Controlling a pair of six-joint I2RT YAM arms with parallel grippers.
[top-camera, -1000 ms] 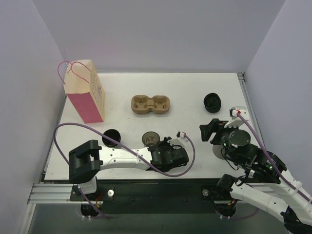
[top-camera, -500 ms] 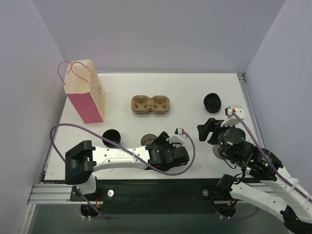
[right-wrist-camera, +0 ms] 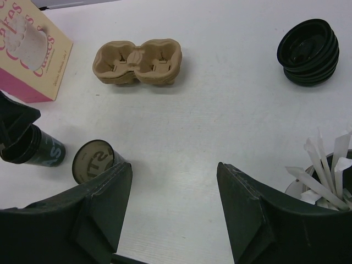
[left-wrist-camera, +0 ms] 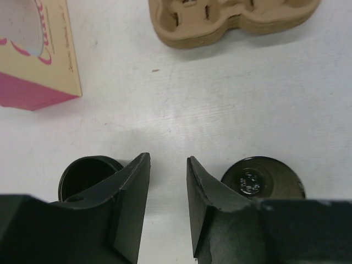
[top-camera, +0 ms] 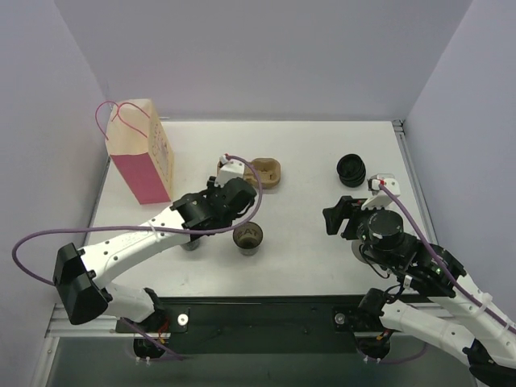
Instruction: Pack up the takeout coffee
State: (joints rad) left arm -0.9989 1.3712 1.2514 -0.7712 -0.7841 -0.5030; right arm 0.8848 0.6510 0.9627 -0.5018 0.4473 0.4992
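Note:
Two black takeout coffee cups stand near the table's front. One cup (top-camera: 248, 238) (left-wrist-camera: 263, 179) (right-wrist-camera: 93, 159) shows a brownish lettered disc on top. The other cup (left-wrist-camera: 87, 173) (right-wrist-camera: 31, 147) has a dark open mouth and is mostly hidden under my left arm in the top view. My left gripper (top-camera: 219, 216) (left-wrist-camera: 168, 159) hangs open over bare table between them, nothing in its jaws. The brown pulp tray (top-camera: 268, 172) (left-wrist-camera: 231, 22) (right-wrist-camera: 137, 60) lies just beyond. My right gripper (top-camera: 339, 216) (right-wrist-camera: 175, 168) stands wide open and empty, right of the lettered cup.
A pink and cream paper bag (top-camera: 141, 153) (right-wrist-camera: 27, 55) stands at the back left. A stack of loose black lids (top-camera: 351, 169) (right-wrist-camera: 309, 52) sits at the back right. A grey cup of white sachets (right-wrist-camera: 324, 176) stands under my right arm.
My left gripper has opened and swung from the front edge, right of the lettered cup, back and left to between the cups. My right gripper has edged slightly left.

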